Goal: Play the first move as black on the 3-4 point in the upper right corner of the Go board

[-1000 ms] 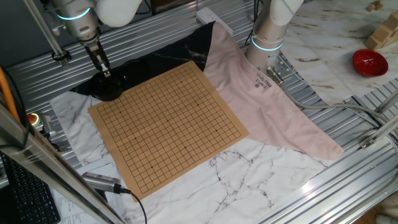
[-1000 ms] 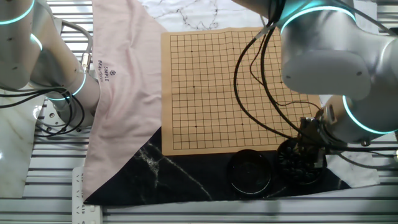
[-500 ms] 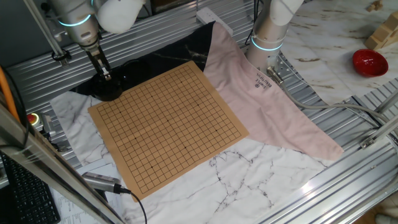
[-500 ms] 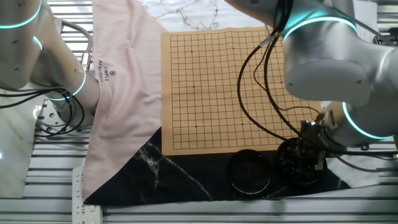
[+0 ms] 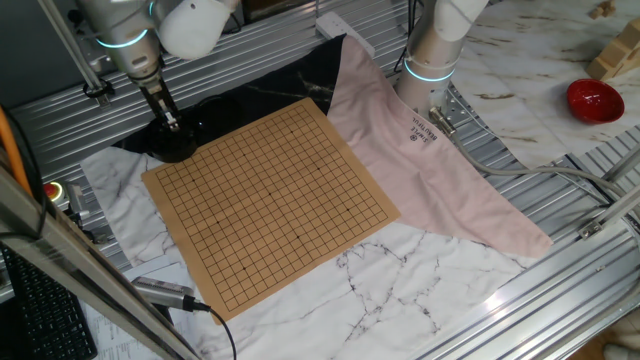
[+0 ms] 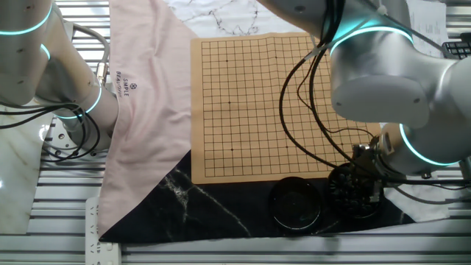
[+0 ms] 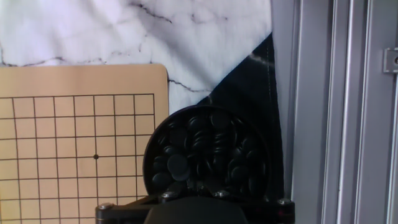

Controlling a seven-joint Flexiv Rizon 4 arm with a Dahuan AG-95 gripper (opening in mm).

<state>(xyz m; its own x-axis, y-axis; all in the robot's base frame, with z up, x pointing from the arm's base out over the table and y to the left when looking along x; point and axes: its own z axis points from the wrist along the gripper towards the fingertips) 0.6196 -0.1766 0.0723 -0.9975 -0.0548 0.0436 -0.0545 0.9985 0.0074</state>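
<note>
Hand view is showing the counter (image 7: 93, 31), draped in white marbled cloth, carrying the Go board (image 7: 74, 137) at 9 o'clock. A round black bowl (image 7: 208, 158) is sitting just off the board's corner, heaped with black stones (image 7: 179, 167). The tool (image 5: 172, 122) is hanging directly over that bowl; it is clenched. No stone is lying on the board's grid.
</note>
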